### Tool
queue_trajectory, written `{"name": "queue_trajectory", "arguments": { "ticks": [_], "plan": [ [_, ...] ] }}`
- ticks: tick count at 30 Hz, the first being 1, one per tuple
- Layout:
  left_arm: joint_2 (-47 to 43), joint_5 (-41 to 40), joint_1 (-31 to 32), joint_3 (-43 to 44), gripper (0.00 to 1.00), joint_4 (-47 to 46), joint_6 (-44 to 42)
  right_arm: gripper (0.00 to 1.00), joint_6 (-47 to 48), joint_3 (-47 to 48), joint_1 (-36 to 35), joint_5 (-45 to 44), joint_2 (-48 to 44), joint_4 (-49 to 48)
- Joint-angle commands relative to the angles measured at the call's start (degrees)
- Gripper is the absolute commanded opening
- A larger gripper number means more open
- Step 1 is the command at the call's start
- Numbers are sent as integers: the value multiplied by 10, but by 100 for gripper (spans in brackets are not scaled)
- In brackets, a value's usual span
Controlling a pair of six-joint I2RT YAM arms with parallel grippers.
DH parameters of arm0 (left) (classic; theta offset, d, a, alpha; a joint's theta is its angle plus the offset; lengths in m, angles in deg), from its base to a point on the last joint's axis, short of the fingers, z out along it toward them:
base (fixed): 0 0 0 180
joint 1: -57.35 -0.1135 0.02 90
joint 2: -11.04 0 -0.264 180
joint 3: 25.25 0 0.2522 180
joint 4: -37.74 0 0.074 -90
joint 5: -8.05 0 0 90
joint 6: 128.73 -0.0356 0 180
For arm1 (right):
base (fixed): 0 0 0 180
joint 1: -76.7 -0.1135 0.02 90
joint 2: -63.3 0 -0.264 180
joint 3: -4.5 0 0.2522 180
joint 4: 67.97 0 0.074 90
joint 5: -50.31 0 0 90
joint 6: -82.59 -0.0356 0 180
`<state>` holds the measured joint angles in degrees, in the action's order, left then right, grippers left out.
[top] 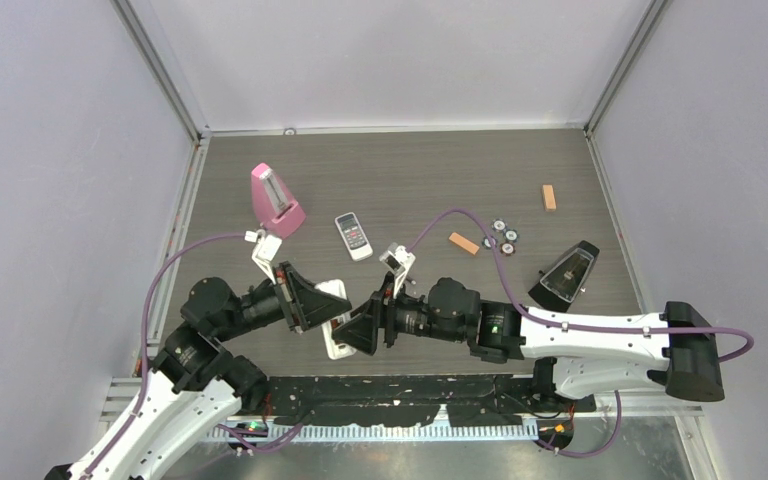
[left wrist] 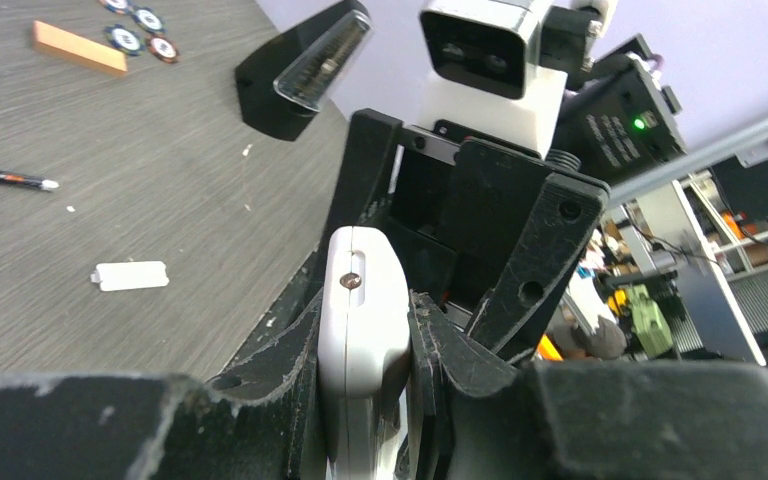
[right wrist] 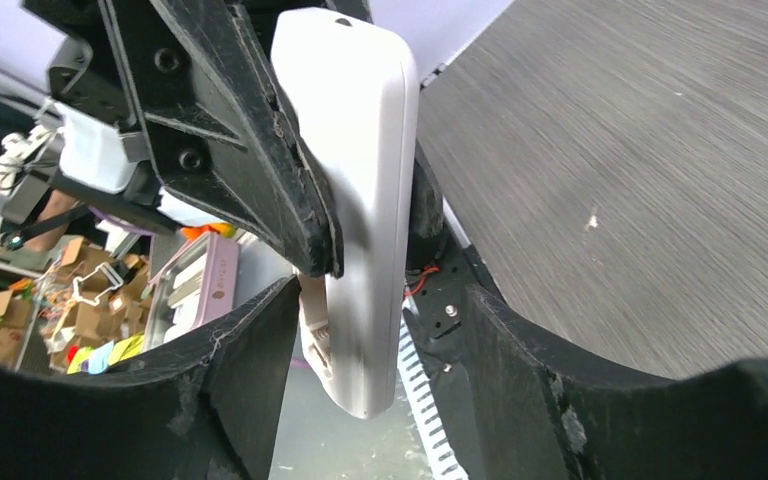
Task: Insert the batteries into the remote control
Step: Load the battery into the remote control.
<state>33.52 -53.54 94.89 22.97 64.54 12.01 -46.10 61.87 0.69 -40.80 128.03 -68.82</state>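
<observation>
Left gripper (top: 322,303): clamped across the remote control (right wrist: 360,180), 1 black finger (right wrist: 260,170) pressed against each broad face.
Remote control: long, slim and white, held flat above the near edge of the table (top: 410,170), between the 2 arms; its rounded end with a small dark window faces the left wrist camera.
Right gripper (right wrist: 378,310): jaws spread, straddling the remote's lower end, with a clear gap on the table side (contact on the other side cannot be told).
Battery (left wrist: 20,180): 1 thin dark cylinder with a silvery tip, lying flat on the table, well apart from the remote.
Cover plate (left wrist: 130,275): small white rectangle, flat on the table, near the battery.
Shorter remote (top: 353,236): wider, with a dark display, lying mid-table.
Wooden blocks: 1 (top: 463,243) beside the coin-like discs (top: 505,235), 1 (top: 549,197) further back on the right.
Metronomes: 1 pink (top: 275,200) at the left, 1 black (top: 567,275) lying at the right.
</observation>
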Motion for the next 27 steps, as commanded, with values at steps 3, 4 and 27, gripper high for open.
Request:
{"name": "queue_trajectory", "arguments": {
  "ticks": [3,4,27],
  "plan": [
    [-8,63,1,-9,0,-123,23,66,12,-16,-1,72,-16,-104],
    [-9,65,1,-11,0,-126,27,66,9,-22,-1,80,-16,-122],
    [-67,1,1,-50,50,-197,72,7,-107,-54,29,136,-5,-224]
  ]
}}
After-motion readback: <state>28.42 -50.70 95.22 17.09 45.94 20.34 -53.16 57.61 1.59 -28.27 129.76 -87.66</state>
